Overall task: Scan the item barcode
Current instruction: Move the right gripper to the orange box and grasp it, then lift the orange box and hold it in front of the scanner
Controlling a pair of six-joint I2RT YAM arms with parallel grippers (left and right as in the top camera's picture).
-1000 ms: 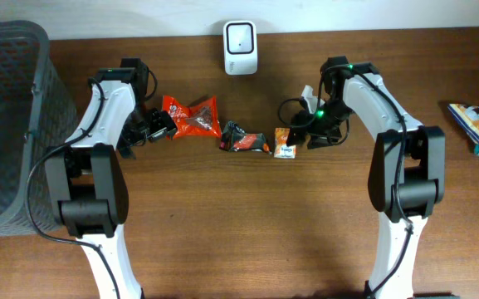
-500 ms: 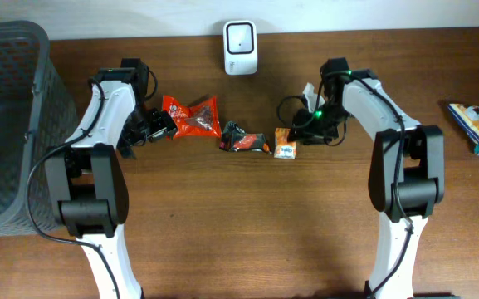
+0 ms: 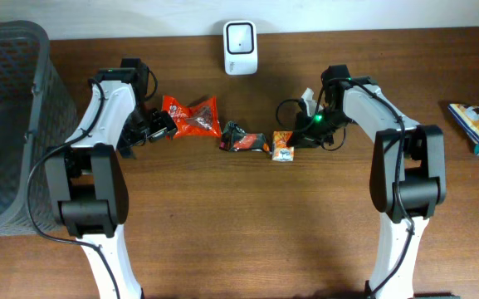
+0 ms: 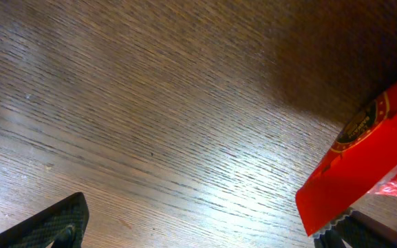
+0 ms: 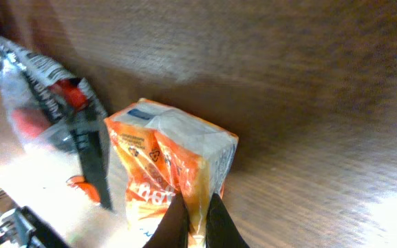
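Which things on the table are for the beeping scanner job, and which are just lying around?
For the job:
- small orange carton, pinched by the right claw
- white scanner at the back of the table

Just lying about for now:
- red snack packet
- black-and-red packet
- grey basket
- colourful things at the right edge

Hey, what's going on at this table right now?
The right claw is shut on the edge of a small orange carton, which sits on the table next to a black packet. The left claw is open beside a red packet and holds nothing. The white scanner stands at the back, and no item is held up to it yet.
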